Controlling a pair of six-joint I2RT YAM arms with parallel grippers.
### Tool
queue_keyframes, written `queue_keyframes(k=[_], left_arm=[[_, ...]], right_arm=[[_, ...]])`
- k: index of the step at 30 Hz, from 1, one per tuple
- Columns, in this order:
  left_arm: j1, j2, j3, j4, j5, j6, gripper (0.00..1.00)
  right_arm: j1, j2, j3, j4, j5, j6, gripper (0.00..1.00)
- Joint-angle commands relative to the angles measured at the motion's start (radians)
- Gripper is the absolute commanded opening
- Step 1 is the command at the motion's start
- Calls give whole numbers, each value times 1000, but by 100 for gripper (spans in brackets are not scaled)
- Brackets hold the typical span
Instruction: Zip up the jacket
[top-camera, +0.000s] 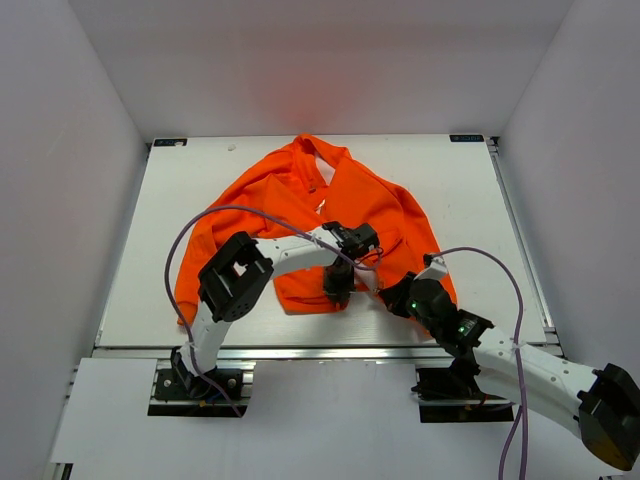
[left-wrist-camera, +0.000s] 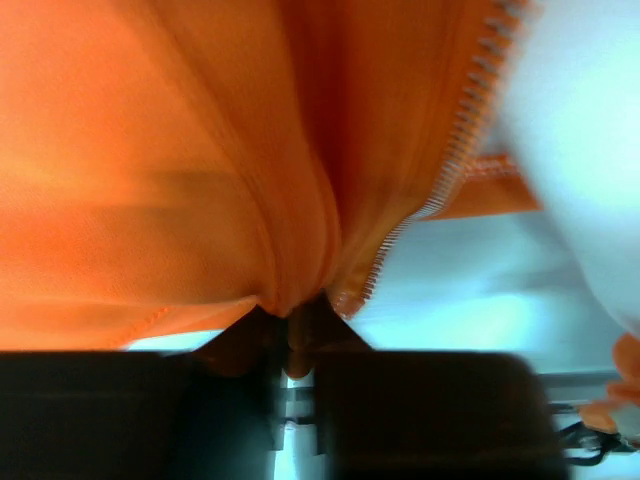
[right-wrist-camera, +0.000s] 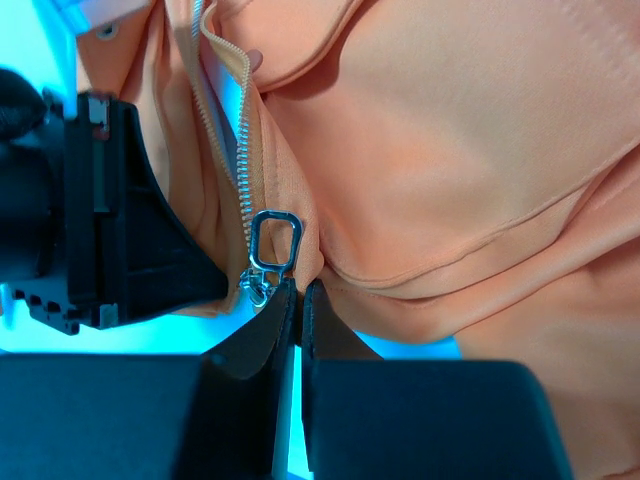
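Left hand (left-wrist-camera: 290, 345), right hand (right-wrist-camera: 297, 298), pinching one jacket (top-camera: 290, 195)

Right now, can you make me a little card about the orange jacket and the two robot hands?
jacket: orange, spread on the table, front open
zipper pull: silver loop at the bottom hem
zipper teeth: two bare rows, not joined
left gripper: pinching a fold of the hem
right gripper: shut on the hem right beside the pull
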Motion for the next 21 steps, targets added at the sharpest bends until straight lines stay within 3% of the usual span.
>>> queue_keyframes(k=[1, 2, 8, 14, 21], left_arm=[[-7, 118, -1, 89, -50, 10, 9], [-7, 118, 4, 89, -51, 13, 0], [-7, 8, -25, 95, -137, 12, 0], [-7, -269, -145, 182, -223, 21, 0], [-7, -621, -407, 530, -225, 61, 0]], right_arm=[[0, 4, 9, -29, 47, 9, 0], [0, 2, 7, -30, 46, 4, 0], [0, -8, -14, 62, -15, -77, 0], [0, 5, 10, 158, -129, -198, 0], [0, 25, 81, 197, -265, -264, 0]])
